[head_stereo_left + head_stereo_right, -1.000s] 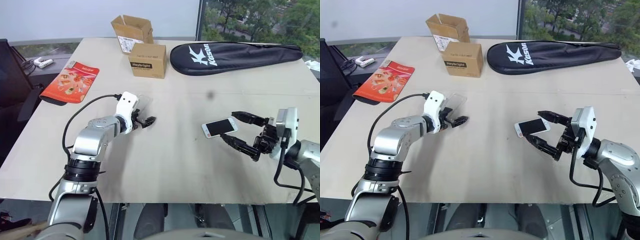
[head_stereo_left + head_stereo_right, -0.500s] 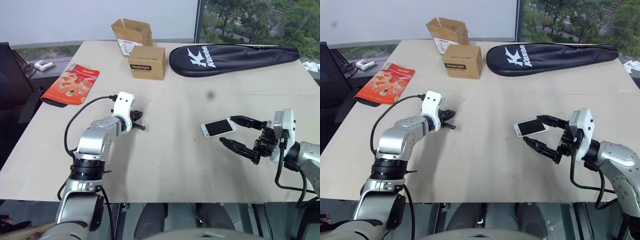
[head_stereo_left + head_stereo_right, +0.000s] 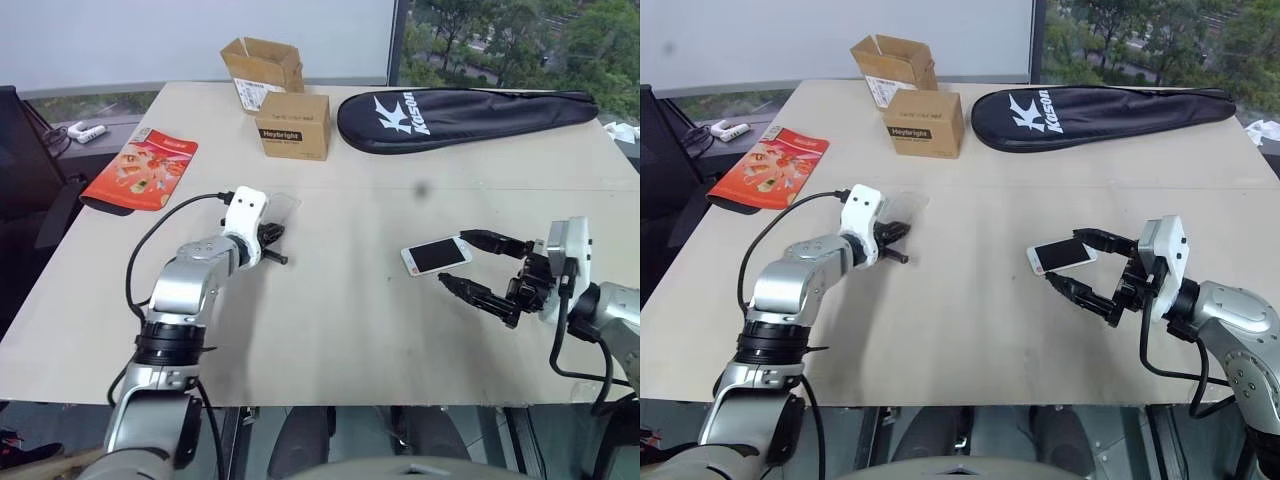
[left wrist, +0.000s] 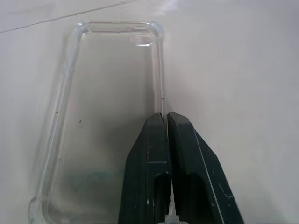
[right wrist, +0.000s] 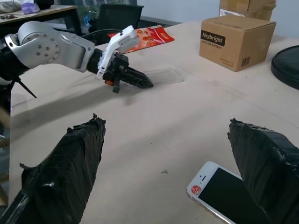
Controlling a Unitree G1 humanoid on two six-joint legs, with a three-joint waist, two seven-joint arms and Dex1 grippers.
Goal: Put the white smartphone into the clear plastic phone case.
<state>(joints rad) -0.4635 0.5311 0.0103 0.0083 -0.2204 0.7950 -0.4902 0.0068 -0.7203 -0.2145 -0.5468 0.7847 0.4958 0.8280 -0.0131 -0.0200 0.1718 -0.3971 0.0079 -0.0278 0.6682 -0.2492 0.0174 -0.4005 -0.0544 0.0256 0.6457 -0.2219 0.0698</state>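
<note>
The clear plastic phone case [image 4: 107, 93] lies flat on the table in front of my left arm, also seen as the case [image 3: 283, 205]. My left gripper [image 4: 164, 115] is shut, its two black fingertips pinched together on the case's long side rim. The white smartphone [image 3: 437, 255] lies screen up on the table right of centre. My right gripper [image 3: 458, 260] is open and hovers at the phone's near end. One finger is beside the phone's end and the other in front of the phone [image 5: 224, 191], with nothing held.
A red-orange printed packet [image 3: 140, 170] lies at the left edge. A closed brown box [image 3: 294, 125] and an open carton [image 3: 262, 65] stand at the back. A black racket bag [image 3: 465, 105] lies at the back right. Bare tabletop separates case and phone.
My left gripper's fingers, open a second ago, have shut on the case's rim. The right arm and the phone have stayed where they were.
</note>
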